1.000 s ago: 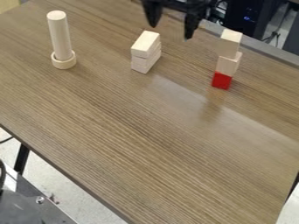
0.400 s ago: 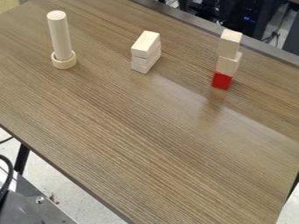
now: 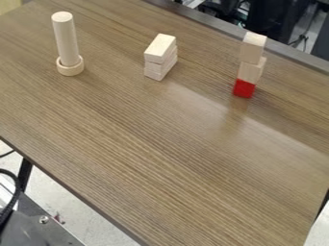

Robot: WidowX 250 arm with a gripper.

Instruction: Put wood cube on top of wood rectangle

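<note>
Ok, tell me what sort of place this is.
Probably a robotics lab or workshop: a brown wood-grain table bears a tower of two pale wooden cubes on a red cube, with black equipment behind.

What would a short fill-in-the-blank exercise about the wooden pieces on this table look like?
The bottom cube of the tower is coloured ____.
Counting that one, the tower is ____ cubes tall.
The stacked rectangular blocks sit ____ the tower and the upright cylinder with a ring around its base.

Missing words: red; three; between
</note>
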